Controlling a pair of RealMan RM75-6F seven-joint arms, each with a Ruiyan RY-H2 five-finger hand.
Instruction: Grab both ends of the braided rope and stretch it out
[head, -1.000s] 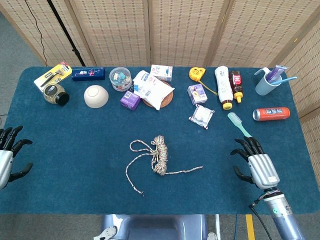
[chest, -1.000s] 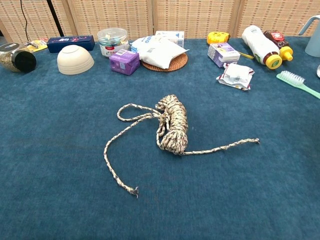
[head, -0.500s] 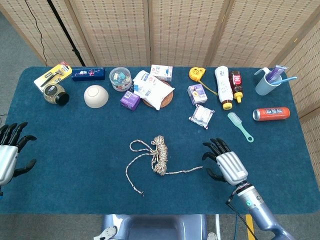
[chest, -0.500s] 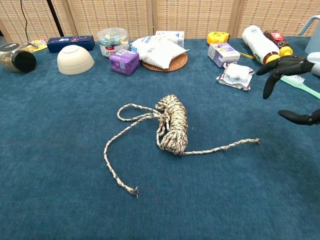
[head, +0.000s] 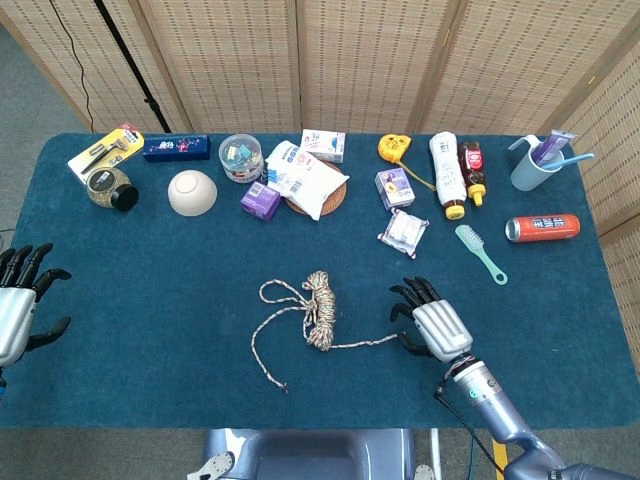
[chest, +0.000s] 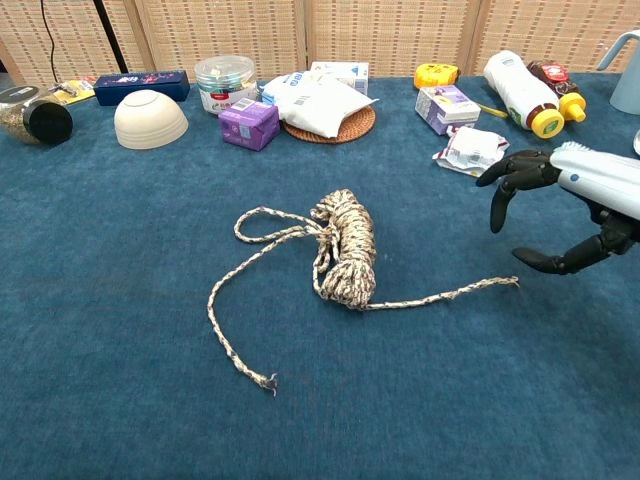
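Observation:
The braided rope (head: 320, 308) (chest: 344, 248) lies mid-table as a coiled bundle with two loose tails. One tail ends near the front (head: 284, 386) (chest: 270, 381); the other runs right to a frayed end (head: 402, 335) (chest: 514, 282). My right hand (head: 432, 322) (chest: 570, 205) hovers just right of that end, fingers spread, holding nothing. My left hand (head: 15, 308) is at the table's far left edge, fingers apart and empty, far from the rope; the chest view does not show it.
Along the back stand a bowl (head: 192, 192), a purple box (head: 261, 200), a white pouch on a woven mat (head: 308, 178), bottles (head: 446, 172), a cup (head: 535, 165) and a red can (head: 542, 227). A green toothbrush (head: 480, 253) and a wrapped packet (head: 404, 232) lie behind the right hand.
The right hand has moved leftward across the table from its right edge to just beside the rope's right end. The left hand shifted only slightly. The rope has not moved.

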